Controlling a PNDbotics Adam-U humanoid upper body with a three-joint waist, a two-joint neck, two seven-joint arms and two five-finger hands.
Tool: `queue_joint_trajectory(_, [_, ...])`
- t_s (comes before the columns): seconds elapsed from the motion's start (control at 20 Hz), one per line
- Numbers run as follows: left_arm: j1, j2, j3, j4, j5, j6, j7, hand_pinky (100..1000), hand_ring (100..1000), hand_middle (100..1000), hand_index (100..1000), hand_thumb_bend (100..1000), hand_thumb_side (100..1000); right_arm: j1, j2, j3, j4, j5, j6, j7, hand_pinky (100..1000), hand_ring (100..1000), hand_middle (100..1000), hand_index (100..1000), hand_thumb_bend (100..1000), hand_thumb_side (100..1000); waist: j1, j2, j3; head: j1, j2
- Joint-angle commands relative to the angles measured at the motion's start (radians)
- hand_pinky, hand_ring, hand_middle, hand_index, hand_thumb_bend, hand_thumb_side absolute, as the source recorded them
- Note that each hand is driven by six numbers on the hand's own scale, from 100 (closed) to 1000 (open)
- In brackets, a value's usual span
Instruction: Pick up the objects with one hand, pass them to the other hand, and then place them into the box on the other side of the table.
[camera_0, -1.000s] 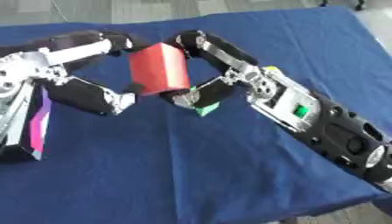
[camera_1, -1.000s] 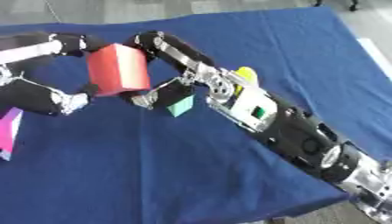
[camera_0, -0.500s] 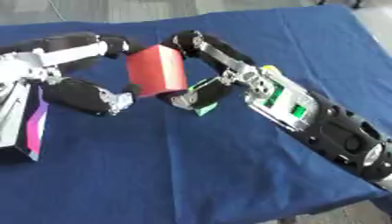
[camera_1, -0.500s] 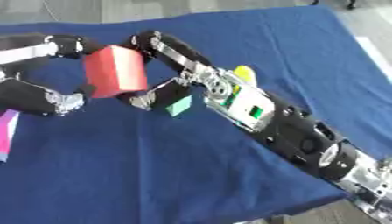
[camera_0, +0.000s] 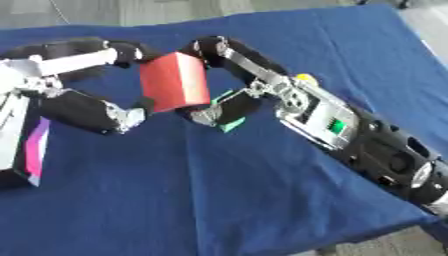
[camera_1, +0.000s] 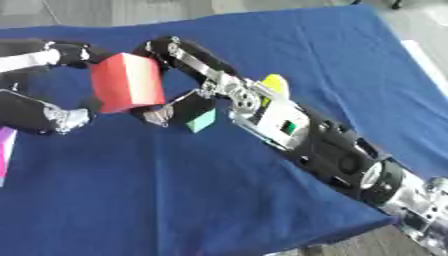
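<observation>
Hands of a black-and-silver humanoid meet over a table draped in a blue cloth (camera_0: 262, 200), with a red block (camera_0: 175, 88) held in the air between them. The right hand (camera_0: 229, 80), reaching in from the lower right on a long arm, curls its fingers over the block's upper right edge while its thumb comes up under the lower right corner, so the block is grasped from that side. The left hand (camera_0: 92, 82) comes in from the left edge; its upper fingers reach to the block's top left corner and its lower digit ends at the block's lower left corner, so both hands have contact with the block at once. The block is tilted, one corner uppermost, and sits clear of the cloth above the table's left-centre. A small green block (camera_1: 201, 120) lies on the cloth just under the right hand's thumb, partly hidden by it. A yellow object (camera_1: 274, 83) shows beside the right wrist, mostly covered by the arm. At the far left edge stands part of a box (camera_0: 24, 145) with a magenta side and a pale panel, well apart from the red block.
</observation>
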Motion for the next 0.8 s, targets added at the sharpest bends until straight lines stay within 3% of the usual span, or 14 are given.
queue_joint_trajectory(0.05, [-0.018,0.005,-0.013,-0.004,0.006,-0.008,-0.028,1000,1000,951,942,100,227,-0.023,-0.022,-0.022,-0.021,-0.021,-0.012,-0.014,597,571,500,669,100,100,0.007,-0.002,0.001,-0.006,-0.002])
queue_joint_trajectory(0.5, [-0.055,0.005,-0.056,0.012,-0.071,-0.073,-0.014,1000,1000,936,951,100,223,-0.024,-0.006,-0.015,-0.020,-0.097,0.039,-0.023,568,558,509,709,100,100,0.006,-0.004,0.003,-0.011,-0.002])
queue_joint_trajectory(0.8, [-0.071,0.007,-0.082,0.024,-0.108,-0.114,-0.016,1000,1000,932,960,137,300,-0.028,0.003,-0.016,-0.021,-0.134,0.038,-0.018,561,564,529,719,100,100,0.007,-0.004,0.002,-0.013,-0.002])
